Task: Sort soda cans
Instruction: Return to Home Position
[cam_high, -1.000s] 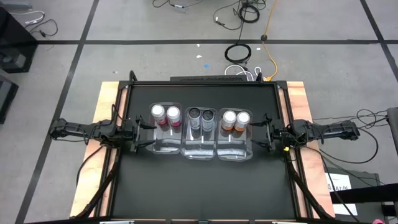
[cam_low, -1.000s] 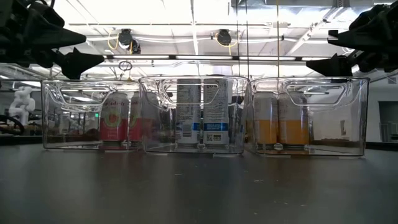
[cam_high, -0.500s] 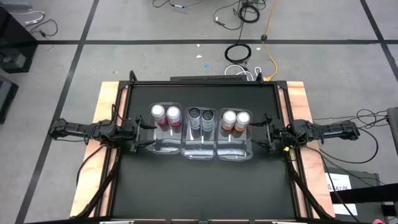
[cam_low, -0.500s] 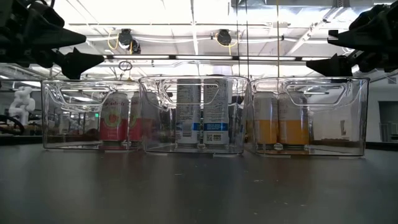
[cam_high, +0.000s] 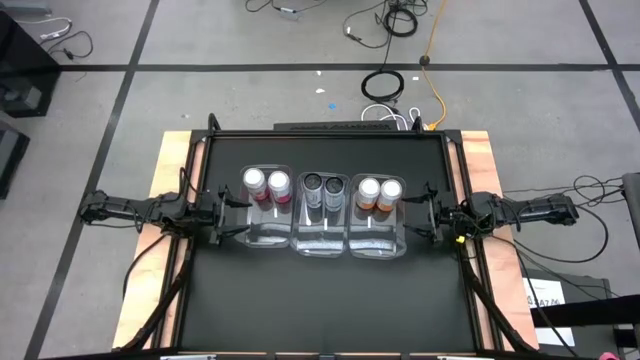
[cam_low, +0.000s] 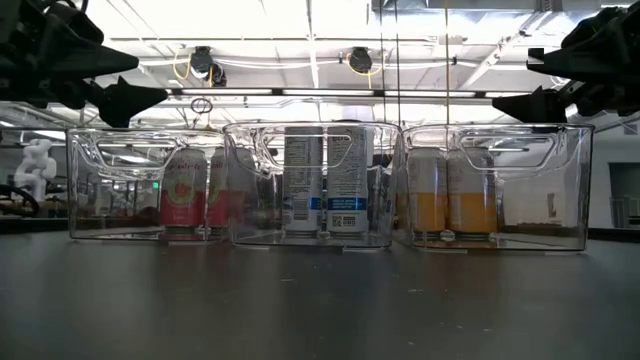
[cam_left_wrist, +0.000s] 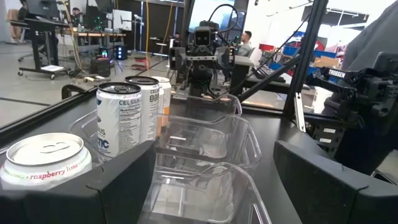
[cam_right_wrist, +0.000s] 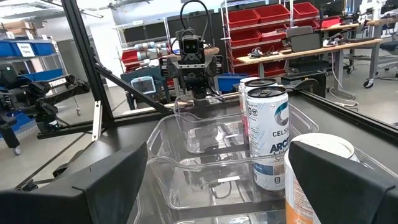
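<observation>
Readable text, by my wrist views:
1. "CELSIUS": left white-blue can (cam_left_wrist: 118, 121), left wrist view.
2. "raspberry lime": side of the pink can (cam_left_wrist: 43, 165), just under its top, same view.
3. "TROSSEN": dark arm (cam_left_wrist: 348, 81) beyond the tabletop, same view.
4. "CELS", "ARC", both cut off: right white-blue can (cam_right_wrist: 268, 140), right wrist view.

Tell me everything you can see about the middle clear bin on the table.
The middle bin is a clear plastic rectangular tub with rounded corners and an open top, standing upright on the black tabletop. It holds two white-and-blue cans, upright and side by side at the end farthest from the low camera; nothing shows in its near half. A pink-can bin and an orange-can bin sit close on either side; whether they touch it I cannot tell.
</observation>
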